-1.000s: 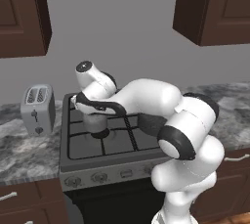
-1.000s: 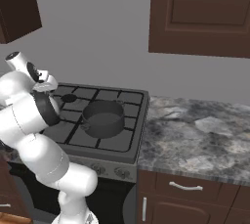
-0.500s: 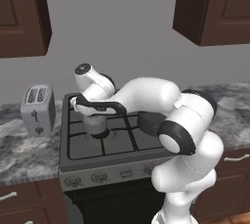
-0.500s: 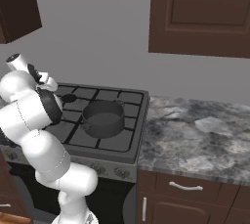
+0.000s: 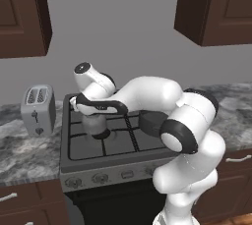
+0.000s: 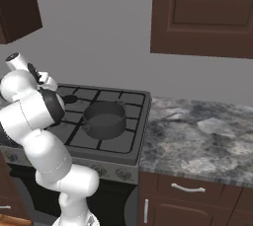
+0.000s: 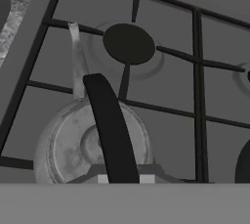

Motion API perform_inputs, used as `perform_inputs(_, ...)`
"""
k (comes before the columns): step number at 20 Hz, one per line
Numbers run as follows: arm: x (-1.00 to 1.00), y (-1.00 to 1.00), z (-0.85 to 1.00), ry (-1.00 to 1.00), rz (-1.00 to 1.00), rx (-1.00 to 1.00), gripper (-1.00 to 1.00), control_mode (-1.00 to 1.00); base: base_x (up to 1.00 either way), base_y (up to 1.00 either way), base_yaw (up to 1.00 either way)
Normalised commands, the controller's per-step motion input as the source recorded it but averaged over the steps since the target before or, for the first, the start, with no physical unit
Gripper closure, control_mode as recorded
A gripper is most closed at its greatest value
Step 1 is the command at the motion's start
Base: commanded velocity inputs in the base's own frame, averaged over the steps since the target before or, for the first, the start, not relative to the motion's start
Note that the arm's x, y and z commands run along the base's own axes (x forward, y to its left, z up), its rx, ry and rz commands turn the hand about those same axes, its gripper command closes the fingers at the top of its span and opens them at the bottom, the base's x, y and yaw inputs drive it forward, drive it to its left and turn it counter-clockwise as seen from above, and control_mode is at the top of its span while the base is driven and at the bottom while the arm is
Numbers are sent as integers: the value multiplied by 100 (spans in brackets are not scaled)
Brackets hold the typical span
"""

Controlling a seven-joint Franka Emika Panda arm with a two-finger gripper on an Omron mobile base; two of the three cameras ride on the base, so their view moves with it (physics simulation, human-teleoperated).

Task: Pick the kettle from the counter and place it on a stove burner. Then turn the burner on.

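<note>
Grey stove (image 5: 106, 155) now carries the kettle (image 5: 96, 125) at nine o'clock; the hand (image 7: 124, 179) still grasps its handle (image 7: 110, 125).

Silvery-grey kettle (image 7: 93, 145) showing black handle; counter (image 6: 202, 136) showing grey-white marbling, right of frame; black grates (image 7: 195, 61) crossing grey stove (image 5: 118, 170).

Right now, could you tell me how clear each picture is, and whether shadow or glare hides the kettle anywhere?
Left base view: even, soft lighting, no glare; the kettle sits on the stove, partly behind the arm. Right base view: equally flat light; the pot reads clearly. Hand view: sharp, slightly washed grey; the kettle is close, its dark handle crossing the lid; the burner beyond is crisp.
</note>
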Motion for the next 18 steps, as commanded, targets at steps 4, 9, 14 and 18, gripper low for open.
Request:
perform_inputs(4, -26, 0, 0, -2, 0, 0, 100, -100, 0, 0, 0)
perform_inputs(9, 0, -11, 0, -2, 0, 0, 100, -100, 0, 0, 0)
perform_inputs(14, 0, -45, 0, -6, 0, 0, 100, -100, 0, 0, 0)
perform_inputs(18, 0, -2, 0, 0, 0, 0, 100, -100, 0, 0, 0)
